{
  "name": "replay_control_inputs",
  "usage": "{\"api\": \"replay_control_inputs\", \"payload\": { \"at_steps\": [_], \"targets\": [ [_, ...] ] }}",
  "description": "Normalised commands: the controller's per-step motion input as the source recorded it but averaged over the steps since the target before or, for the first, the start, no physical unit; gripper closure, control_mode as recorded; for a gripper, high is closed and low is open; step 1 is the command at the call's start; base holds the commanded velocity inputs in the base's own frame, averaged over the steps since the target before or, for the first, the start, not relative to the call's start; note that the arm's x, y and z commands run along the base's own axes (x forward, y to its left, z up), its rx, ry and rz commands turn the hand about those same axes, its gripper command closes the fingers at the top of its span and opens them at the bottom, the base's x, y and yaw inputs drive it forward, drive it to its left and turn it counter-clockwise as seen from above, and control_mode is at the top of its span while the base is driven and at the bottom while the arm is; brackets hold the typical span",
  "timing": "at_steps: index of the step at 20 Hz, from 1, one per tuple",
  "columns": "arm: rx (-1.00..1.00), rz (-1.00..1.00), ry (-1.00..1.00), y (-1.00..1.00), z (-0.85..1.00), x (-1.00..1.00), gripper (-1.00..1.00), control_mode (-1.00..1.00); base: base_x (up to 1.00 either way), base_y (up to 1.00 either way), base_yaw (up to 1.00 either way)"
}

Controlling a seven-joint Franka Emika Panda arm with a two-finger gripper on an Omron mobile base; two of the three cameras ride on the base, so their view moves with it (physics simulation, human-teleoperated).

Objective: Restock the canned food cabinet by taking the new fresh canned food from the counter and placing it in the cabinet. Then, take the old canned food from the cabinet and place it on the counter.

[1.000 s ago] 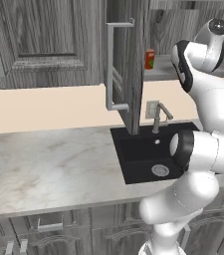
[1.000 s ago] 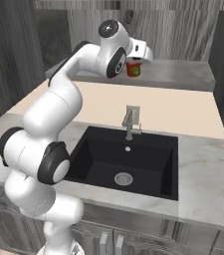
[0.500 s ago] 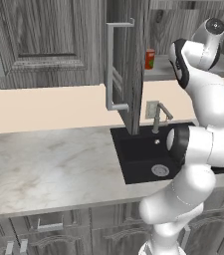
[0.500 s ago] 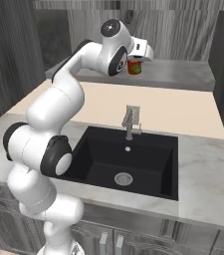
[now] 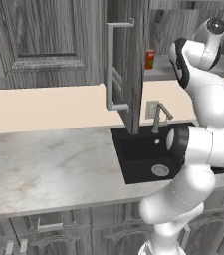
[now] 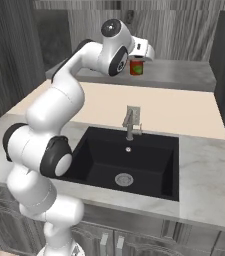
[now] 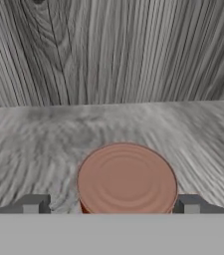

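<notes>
The arm reached up from the base into the open wall cabinet (image 5: 128, 60), whose grey wood-grain door (image 5: 125, 50) stood swung out toward the room with its long silver bar handle (image 5: 111, 64) facing the left base camera. Inside, a can (image 6: 136, 66) with a red body and a green band stood upright on the grey shelf (image 6: 184, 75), near the shelf's front edge; in the left base view a different can (image 5: 150, 59) showed just past the door's edge, at the left end of the shelf.

The gripper (image 6: 143, 51) hung directly over the can, pointing down at it. From the hand camera the can's coppery ringed lid (image 7: 127, 178) sat low in the middle, and the two dark fingertips (image 7: 33, 203) stood wide apart, one on each side of the can and clear of its rim, so the fingers were spread and not clamped on it. Behind the can the shelf ran back to the cabinet's wood-grain rear wall (image 7: 111, 50).

Below, the pale marbled counter (image 5: 44, 169) ran along the wall, with the black sink (image 6: 126, 162) set into it and a silver tap (image 6: 131, 120) rising at the sink's back edge. The beige backsplash (image 5: 39, 107) lay between the counter and the wall cabinets. Low cabinets with drawer fronts (image 5: 49, 234) stood beneath the counter.
</notes>
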Motion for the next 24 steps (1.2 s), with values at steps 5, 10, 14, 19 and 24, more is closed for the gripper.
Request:
{"api": "replay_control_inputs", "payload": {
  "at_steps": [5, 10, 14, 19, 24],
  "targets": [
    [0.01, 0.0, -0.09, 0.0, 0.01, -0.21, -1.0, -1.0, 0.0, 0.0, 0.0],
    [0.01, 0.0, -0.1, 0.0, 0.01, -0.73, -1.0, -1.0, 0.0, 0.0, 0.0],
    [0.02, 0.0, -0.12, 0.03, 0.12, -0.8, -1.0, -1.0, 0.0, 0.0, 0.0],
    [0.0, 0.0, -0.04, 0.3, 0.14, -0.91, -1.0, -1.0, 0.0, 0.0, 0.0],
    [0.0, 0.02, 0.0, 0.62, 0.0, -0.81, -1.0, -1.0, 0.0, 0.0, 0.0]
  ]
}}
